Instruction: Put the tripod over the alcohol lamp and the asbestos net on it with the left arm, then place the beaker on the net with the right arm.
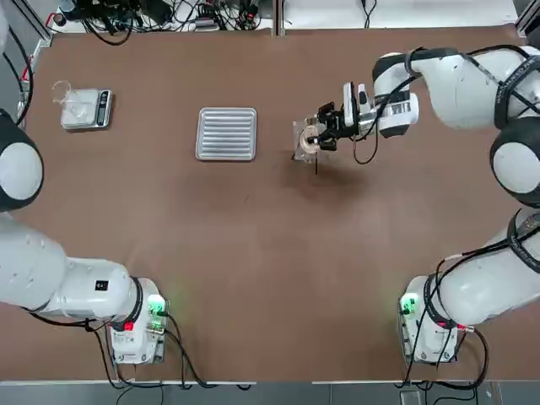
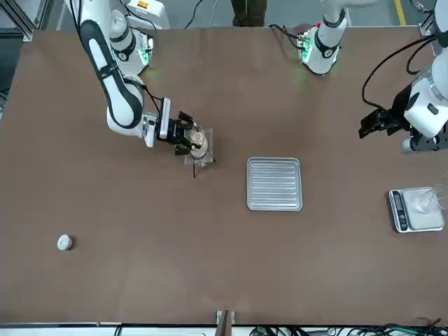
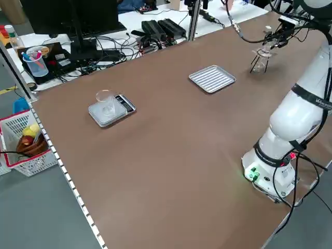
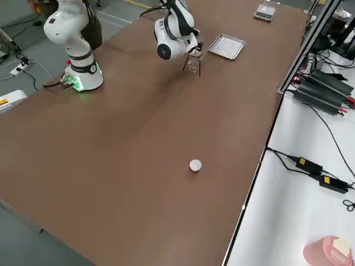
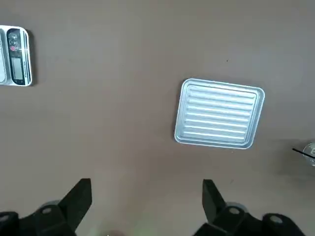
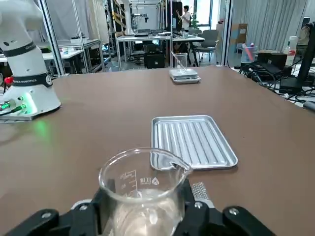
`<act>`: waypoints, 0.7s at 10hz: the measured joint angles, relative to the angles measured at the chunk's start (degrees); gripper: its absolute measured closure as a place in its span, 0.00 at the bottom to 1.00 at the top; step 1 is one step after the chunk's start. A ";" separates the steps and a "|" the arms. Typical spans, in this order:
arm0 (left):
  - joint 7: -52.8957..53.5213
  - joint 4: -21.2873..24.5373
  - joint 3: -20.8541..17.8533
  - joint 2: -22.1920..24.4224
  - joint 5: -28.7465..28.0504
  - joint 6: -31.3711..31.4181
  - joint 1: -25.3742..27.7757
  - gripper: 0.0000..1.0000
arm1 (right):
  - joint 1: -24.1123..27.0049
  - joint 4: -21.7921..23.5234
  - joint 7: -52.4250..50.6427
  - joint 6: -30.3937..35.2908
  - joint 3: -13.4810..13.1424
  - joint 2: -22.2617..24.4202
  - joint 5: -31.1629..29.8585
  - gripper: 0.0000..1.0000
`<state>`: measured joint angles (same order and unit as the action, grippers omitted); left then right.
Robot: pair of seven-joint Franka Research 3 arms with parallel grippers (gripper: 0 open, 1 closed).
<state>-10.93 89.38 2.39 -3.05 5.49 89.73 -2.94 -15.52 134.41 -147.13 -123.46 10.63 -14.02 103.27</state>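
Upper right of centre in the top view, the right gripper (image 6: 145,205) has its fingers closed on the beaker (image 6: 142,184), above the tripod (image 4: 200,67), the asbestos net (image 6: 199,191) and the alcohol lamp (image 4: 193,67). I can't tell whether the glass touches the net. Best to centre it, lower it level, let it settle, then open evenly and back off without nudging the thin legs. At the front view's upper right, the left gripper (image 5: 146,182) waits, fingers apart and empty.

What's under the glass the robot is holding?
The net peeks out, with the tripod and glass lamp lower down. The beaker and right pincer hide the net's middle.
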 joint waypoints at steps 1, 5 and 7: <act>0.25 -0.59 -0.06 0.01 -0.02 0.00 0.03 0.01 | 0.00 0.00 -0.18 0.00 0.00 -0.13 0.01 0.42; 1.83 -1.11 0.52 0.01 -4.32 -2.94 -0.13 0.01 | 0.00 0.00 -0.27 0.00 0.01 -0.32 0.09 0.42; 1.70 -1.30 1.44 0.02 -4.63 -3.75 -0.11 0.01 | 0.00 0.00 -0.27 0.00 0.00 -0.53 0.23 0.42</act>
<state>-9.23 88.08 3.83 -3.03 0.86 85.98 -3.05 -15.52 134.41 -147.40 -123.46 10.64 -14.55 103.50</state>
